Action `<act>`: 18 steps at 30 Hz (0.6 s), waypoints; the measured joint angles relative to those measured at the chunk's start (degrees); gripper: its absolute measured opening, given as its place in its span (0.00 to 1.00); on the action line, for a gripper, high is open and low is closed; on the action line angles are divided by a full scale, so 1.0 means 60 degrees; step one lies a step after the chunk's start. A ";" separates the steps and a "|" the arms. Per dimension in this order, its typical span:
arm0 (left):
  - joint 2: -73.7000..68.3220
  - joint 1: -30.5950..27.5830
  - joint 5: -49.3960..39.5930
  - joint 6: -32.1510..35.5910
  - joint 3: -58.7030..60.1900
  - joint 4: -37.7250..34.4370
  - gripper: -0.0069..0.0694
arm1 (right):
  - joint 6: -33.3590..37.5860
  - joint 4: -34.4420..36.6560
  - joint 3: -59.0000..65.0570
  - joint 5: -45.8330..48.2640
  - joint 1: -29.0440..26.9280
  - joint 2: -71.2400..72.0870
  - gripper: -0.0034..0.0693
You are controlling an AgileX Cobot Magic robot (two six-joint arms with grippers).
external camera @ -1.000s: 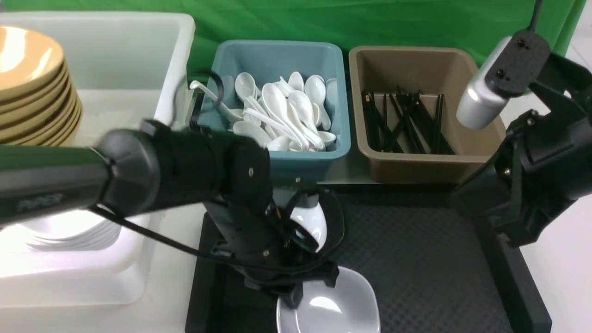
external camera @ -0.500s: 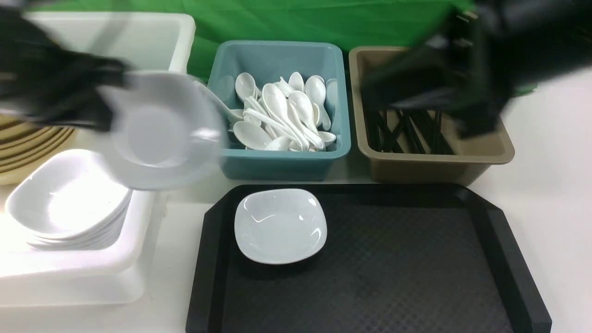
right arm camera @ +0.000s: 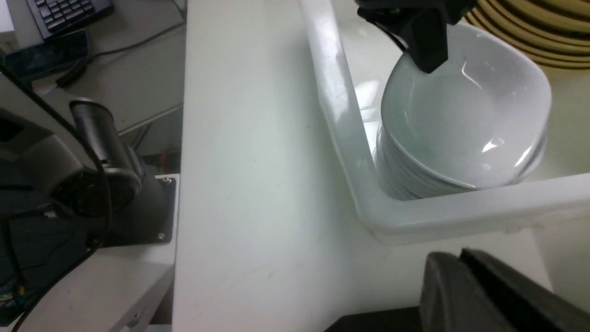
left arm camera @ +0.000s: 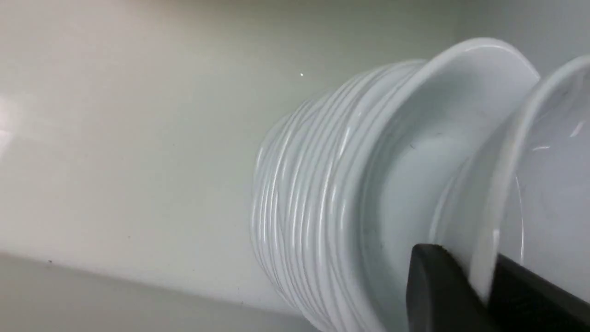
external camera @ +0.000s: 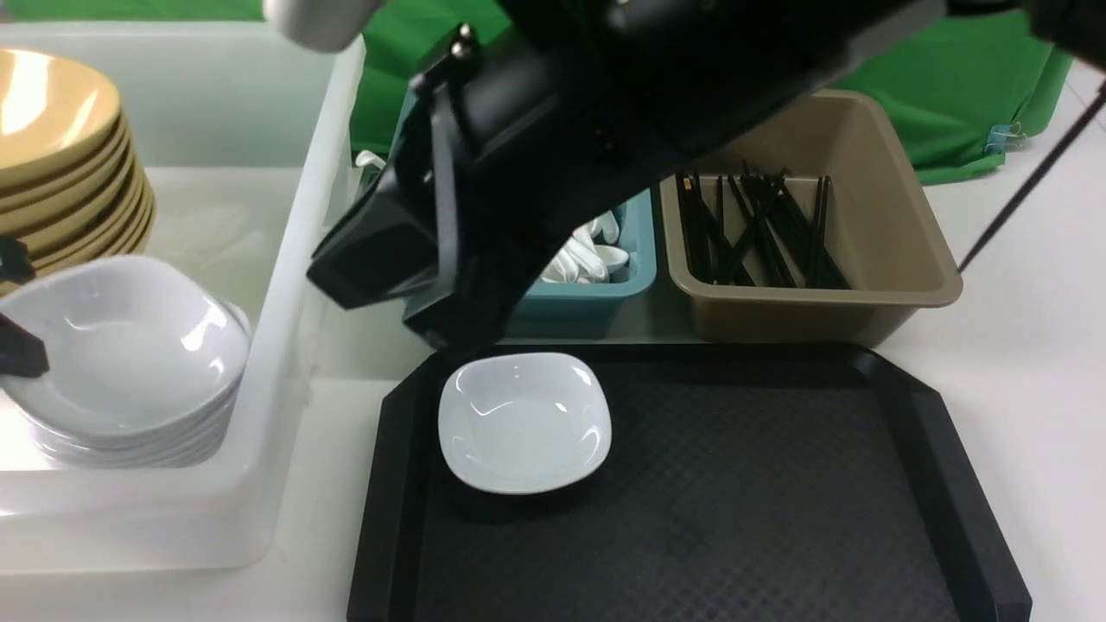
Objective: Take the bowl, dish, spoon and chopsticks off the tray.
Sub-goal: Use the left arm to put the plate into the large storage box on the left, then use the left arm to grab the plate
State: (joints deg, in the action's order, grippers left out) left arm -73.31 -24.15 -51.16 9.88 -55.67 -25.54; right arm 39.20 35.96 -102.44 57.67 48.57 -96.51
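Observation:
The black tray point(external camera: 778, 518) holds a single white dish point(external camera: 523, 422) near its far left corner. A second white dish point(external camera: 121, 345) lies slightly tilted on top of the white dish stack point(left arm camera: 313, 193) in the white bin point(external camera: 285, 259). My left gripper point(left arm camera: 479, 272) is shut on this dish's rim, one finger on each side. My right gripper point(right arm camera: 461, 256) is shut and empty, above the bare table beside the white bin. In the front view the right arm point(external camera: 605, 130) stretches across the teal bin. Yellow bowls point(external camera: 52, 164) are stacked at the back of the white bin.
The teal bin point(external camera: 622, 285) of white spoons point(external camera: 587, 255) is mostly hidden by the right arm. Next to it a brown bin point(external camera: 821, 302) holds black chopsticks point(external camera: 760, 233). A green cloth hangs behind the bins. The white bin's wall stands just left of the tray.
My left gripper has carried a white dish left onto the stack in the white bin. The right arm has swung from the right side across the teal bin.

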 joint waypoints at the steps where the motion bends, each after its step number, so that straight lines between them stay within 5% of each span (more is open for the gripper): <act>1: 0.0000 0.0000 0.0033 0.0027 -0.0020 0.0118 0.30 | 0.0000 -0.0001 0.0001 0.0010 0.0000 0.0000 0.08; 7: 0.0149 0.0000 -0.1055 -0.0277 -0.1182 0.1481 0.65 | -0.0196 -0.0661 -0.0009 0.0433 0.0000 0.0077 0.08; 11: 0.0495 0.0010 -0.1927 -0.0964 -0.2347 0.1844 0.75 | -0.1068 -0.2331 -0.0009 0.0946 0.0000 0.0244 0.08; 13: 0.0785 0.0261 -0.2175 -0.0861 -0.2794 0.1439 0.70 | -0.1830 -0.3435 -0.0009 0.1178 -0.0010 0.0367 0.08; 15: 0.1005 0.1099 -0.2029 -0.0818 -0.2948 0.0795 0.52 | -0.2784 -0.4963 -0.0009 0.1464 -0.0183 0.0579 0.08; 18: 0.0999 0.2873 -0.1544 -0.0860 -0.2902 0.0637 0.22 | -0.3245 -0.5615 -0.0009 0.1830 -0.0677 0.0813 0.08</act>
State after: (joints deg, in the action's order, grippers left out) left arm -67.32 -6.91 -60.43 4.72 -73.09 -21.72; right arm 19.73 2.27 -102.50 68.65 44.51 -91.63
